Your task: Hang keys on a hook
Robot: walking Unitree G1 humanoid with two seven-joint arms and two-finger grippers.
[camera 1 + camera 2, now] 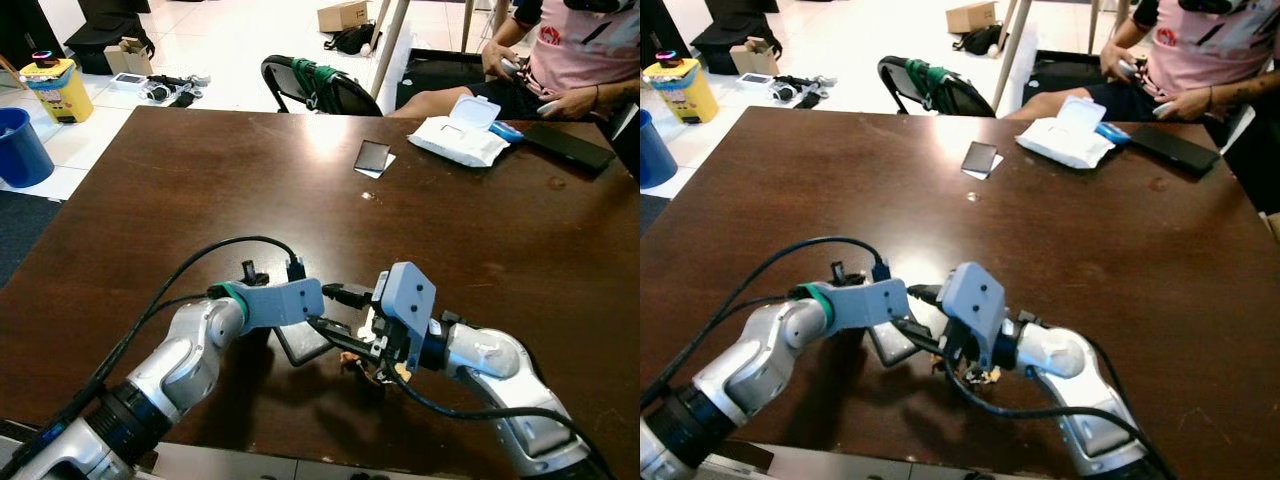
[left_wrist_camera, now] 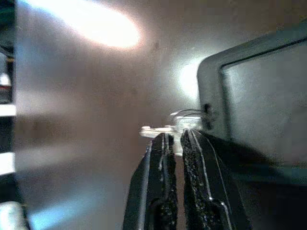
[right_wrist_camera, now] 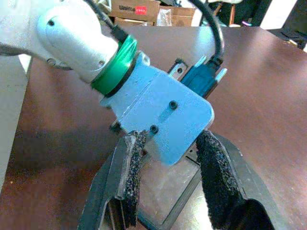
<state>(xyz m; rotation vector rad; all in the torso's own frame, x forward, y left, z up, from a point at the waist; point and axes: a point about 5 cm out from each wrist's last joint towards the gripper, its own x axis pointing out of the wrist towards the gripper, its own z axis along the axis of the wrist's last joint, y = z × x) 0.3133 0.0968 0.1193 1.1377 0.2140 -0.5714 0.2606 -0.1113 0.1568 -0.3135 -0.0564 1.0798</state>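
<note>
Wipes pack, phone w/ person

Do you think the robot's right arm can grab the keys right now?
Probably yes. The right gripper is open and low over the table, beside the keys. The left gripper crowds in close and may get in the way.

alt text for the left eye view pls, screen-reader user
Both tools meet low over a dark wooden table: the left tool and right tool converge on a dark flat square object. At the far edge lie a wipes pack and a seated person.
</note>
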